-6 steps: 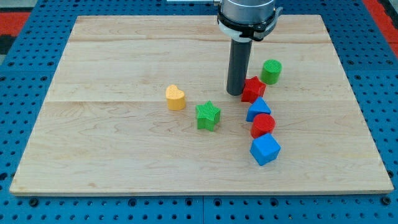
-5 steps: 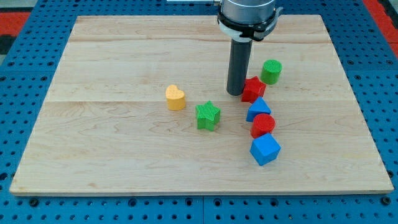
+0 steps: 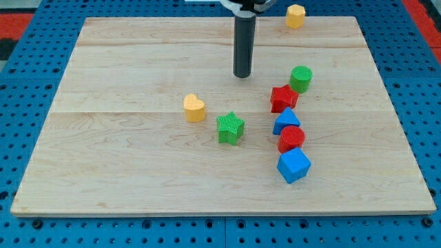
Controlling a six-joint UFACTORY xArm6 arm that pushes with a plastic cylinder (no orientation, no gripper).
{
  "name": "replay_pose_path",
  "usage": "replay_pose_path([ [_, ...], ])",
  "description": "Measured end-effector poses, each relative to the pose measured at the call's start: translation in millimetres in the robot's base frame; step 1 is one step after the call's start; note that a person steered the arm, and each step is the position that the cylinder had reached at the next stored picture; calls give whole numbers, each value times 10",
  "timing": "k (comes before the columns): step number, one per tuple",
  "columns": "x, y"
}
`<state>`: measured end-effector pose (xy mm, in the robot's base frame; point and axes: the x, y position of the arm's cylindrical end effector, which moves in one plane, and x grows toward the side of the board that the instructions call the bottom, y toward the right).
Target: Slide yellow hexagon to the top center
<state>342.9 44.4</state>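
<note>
Though ribbed, green star (image 3: 230, 128) wood-borne.

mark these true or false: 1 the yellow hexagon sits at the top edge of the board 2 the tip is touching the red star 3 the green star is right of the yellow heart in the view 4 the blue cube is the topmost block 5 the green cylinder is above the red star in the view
1. True: the yellow hexagon sits at the view's top edge of the board, right of centre.
2. False: my tip stands clear of the red star, up and to its left.
3. True: the green star lies right of the yellow heart.
4. False: the blue cube is the lowest block.
5. True: the green cylinder is just above the red star.
</note>
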Motion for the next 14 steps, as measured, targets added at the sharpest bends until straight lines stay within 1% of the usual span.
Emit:
replay_pose_path([
  [1, -147, 694],
  [2, -432, 1489],
  [3, -992, 2043],
  [4, -1502, 2150],
  [7, -1519, 2033],
  [8, -1506, 1917],
  [9, -1506, 1557],
  [12, -1518, 1481],
  [14, -1517, 1116],
])
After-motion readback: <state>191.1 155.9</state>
